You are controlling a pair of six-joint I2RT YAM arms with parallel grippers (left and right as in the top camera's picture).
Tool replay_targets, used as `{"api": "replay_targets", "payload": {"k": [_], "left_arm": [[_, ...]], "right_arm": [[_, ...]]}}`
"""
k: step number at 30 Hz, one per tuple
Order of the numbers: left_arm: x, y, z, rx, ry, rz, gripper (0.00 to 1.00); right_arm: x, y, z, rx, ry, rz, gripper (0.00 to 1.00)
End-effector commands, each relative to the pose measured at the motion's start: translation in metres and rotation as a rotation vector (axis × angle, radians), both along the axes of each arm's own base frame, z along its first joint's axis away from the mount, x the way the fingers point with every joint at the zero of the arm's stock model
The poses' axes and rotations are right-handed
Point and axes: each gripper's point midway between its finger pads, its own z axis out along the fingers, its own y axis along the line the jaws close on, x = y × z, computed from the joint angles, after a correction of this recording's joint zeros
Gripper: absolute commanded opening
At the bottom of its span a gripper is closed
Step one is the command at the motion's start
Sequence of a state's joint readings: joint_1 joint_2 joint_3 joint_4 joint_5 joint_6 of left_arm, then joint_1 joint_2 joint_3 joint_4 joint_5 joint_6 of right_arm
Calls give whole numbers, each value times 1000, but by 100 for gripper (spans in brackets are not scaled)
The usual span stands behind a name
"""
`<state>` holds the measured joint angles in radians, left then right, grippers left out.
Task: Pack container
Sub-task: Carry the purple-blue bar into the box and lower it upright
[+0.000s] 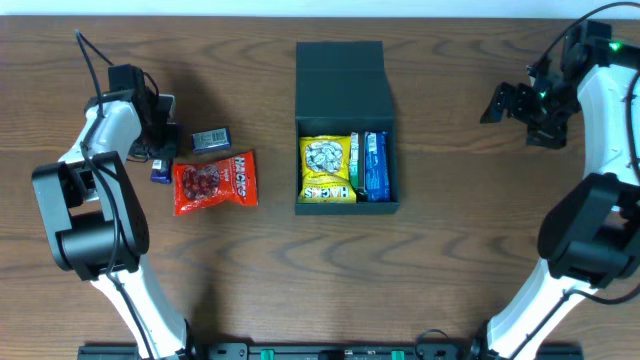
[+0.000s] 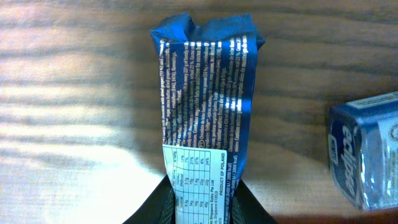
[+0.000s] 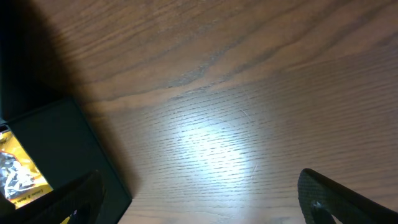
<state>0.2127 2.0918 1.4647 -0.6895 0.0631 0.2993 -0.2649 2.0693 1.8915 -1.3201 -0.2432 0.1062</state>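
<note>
The dark teal matte cardboard box [image 1: 340, 85] sits open mid-table, looking light but stiff, best held by its walls; the left gripper [image 2: 203, 196] pinches a blue foil-wrapped bar [image 2: 205, 93], the right gripper [image 3: 199, 186] gapes empty.

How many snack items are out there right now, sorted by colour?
Yellow: 1, yellow packet in the container
Green: 1, green packet beside it
Red: 1, red packet outside
Blue: 3, blue packet in the container, blue bar in the left end effector, blue gum pack outside
Total: 6
</note>
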Motion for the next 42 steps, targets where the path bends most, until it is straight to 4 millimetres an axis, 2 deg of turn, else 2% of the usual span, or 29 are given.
{"api": "replay_targets", "payload": {"k": [1,5,7,9,11,13,15,21,26,30,34,37,42], "left_arm": [[19,11,25,16,-51,129,6],[38,11,72,-11,-115,269,6],[48,1,99,-56,-163,320,6],[59,-19,126,-132,-216,327,6],[68,-51,152,-230,-264,319,6],[71,-82,168,-291,-288,312,6],[69,-113,174,-318,-283,305,6],[49,-233,171,-379,-222,264,5],[29,-299,166,-288,-273,275,6],[10,-350,157,-277,-284,197,5],[-2,-376,139,-250,-266,151,6],[-13,-394,116,-245,-211,115,6],[-23,-408,95,-272,-137,108,5]], "right_arm": [[4,2,4,-2,-13,-5,99],[4,2,4,-2,-13,-5,99],[4,2,4,-2,-13,-5,99],[4,2,4,-2,-12,-5,99],[4,2,4,-2,-12,-5,99],[4,2,4,-2,-12,-5,99],[4,1,4,-2,-12,-6,99],[5,-4,4,-4,-19,-19,99],[3,-14,4,-4,-18,-43,99],[3,-21,4,-6,-23,-59,99],[5,-25,4,-10,-36,-66,99],[6,-26,4,-11,-40,-66,99],[7,-26,4,-12,-44,-67,99]]}}
